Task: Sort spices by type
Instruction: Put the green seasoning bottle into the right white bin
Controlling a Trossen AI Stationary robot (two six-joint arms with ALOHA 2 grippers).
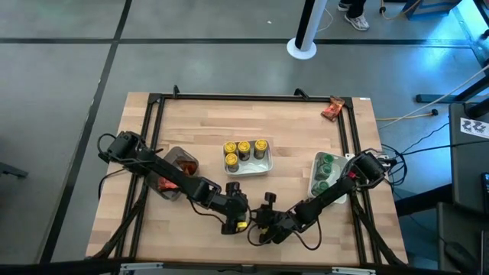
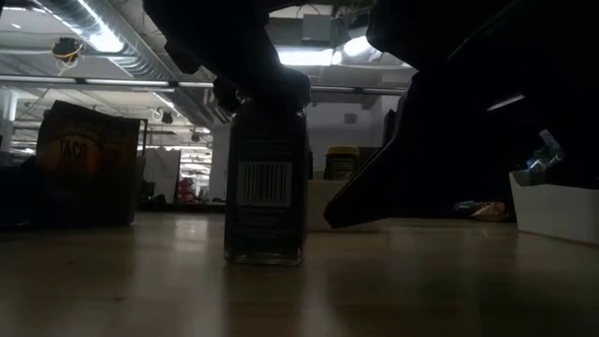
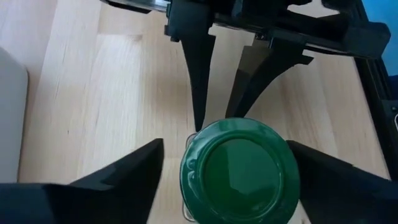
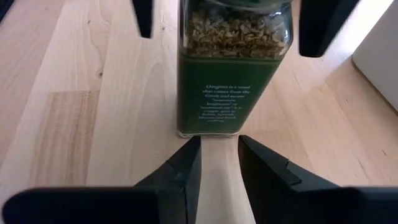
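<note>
- Two grippers are met at the near-middle of the table (image 1: pixel 306 122) in the high view: left gripper (image 1: pixel 235 221) and right gripper (image 1: pixel 263 227), just beside each other.
- Left of them, a clear grey bin (image 1: pixel 177 173) with red-orange packets (image 1: pixel 183 163) is partly covered by the left arm.
- Green-lidded jar (image 3: pixel 239 171) is seen upright between the left gripper's (image 3: pixel 224 171) spread fingers (image 3: pixel 118 180); a gap is visible on each side, so nothing is gripped.
- Only the right wrist view shows the jar's green label and dried herbs (image 4: pixel 233 62); right gripper (image 4: pixel 219 158) is nearly closed, tips just short of the jar, holding nothing.
- Barcode side of the jar (image 2: pixel 265 187) is shown only in the low view; fingers block only the jar's top.
- Middle tray (image 1: pixel 248 162) holds yellow-lidded jars (image 1: pixel 244 150).
- Right tray (image 1: pixel 321 172) holds green-lidded jars (image 1: pixel 326 162), partly hidden by the right arm.
- One packet (image 1: pixel 332 109) lies at the far right corner.
</note>
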